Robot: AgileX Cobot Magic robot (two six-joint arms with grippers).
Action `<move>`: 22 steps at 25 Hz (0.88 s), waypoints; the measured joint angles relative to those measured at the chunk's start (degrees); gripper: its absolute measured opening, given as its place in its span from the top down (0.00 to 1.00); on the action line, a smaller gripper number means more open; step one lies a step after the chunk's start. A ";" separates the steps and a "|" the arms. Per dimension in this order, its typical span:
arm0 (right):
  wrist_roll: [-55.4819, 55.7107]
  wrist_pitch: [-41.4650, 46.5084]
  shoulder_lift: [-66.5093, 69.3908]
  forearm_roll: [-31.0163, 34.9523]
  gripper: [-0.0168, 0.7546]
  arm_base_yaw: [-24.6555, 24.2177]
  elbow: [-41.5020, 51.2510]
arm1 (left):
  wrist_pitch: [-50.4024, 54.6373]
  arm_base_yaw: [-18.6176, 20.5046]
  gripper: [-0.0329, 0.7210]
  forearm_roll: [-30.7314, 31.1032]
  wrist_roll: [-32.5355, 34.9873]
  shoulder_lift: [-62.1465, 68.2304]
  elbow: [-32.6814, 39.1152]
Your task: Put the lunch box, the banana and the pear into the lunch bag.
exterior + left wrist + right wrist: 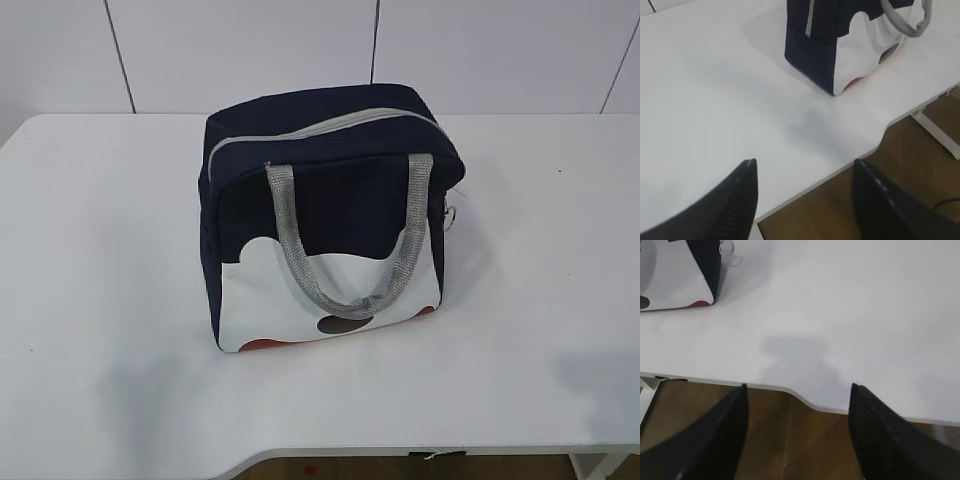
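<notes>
Lunch bag [330, 190]: navy upper seen as matt woven cloth; lower front panel [280, 300] white, smoother, w/ slight sheen, looks like coated fabric. Handles [345, 300] made of grey webbing, coarse ribbed weave. Zipper [330, 128] tape grey cloth; ring pull [726, 247] thin, shiny, prob. metal. Bench [100, 300] top white, smooth, matt. Floor [790, 440] seen as brown wood, low sheen. Left hand [802, 167] & right hand [796, 390] fingers black, matt, finely ribbed, plastic/rubber-like.

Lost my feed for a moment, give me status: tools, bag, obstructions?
Left tool open, empty, raised clear of the table. Right tool open, empty. Lunch bag upright, zipper closed. No lunch box, banana or pear visible.
</notes>
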 joint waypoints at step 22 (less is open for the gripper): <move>0.64 -0.34 -4.38 0.10 0.32 0.02 5.73 | 6.19 0.00 0.38 4.23 -2.96 -8.45 1.16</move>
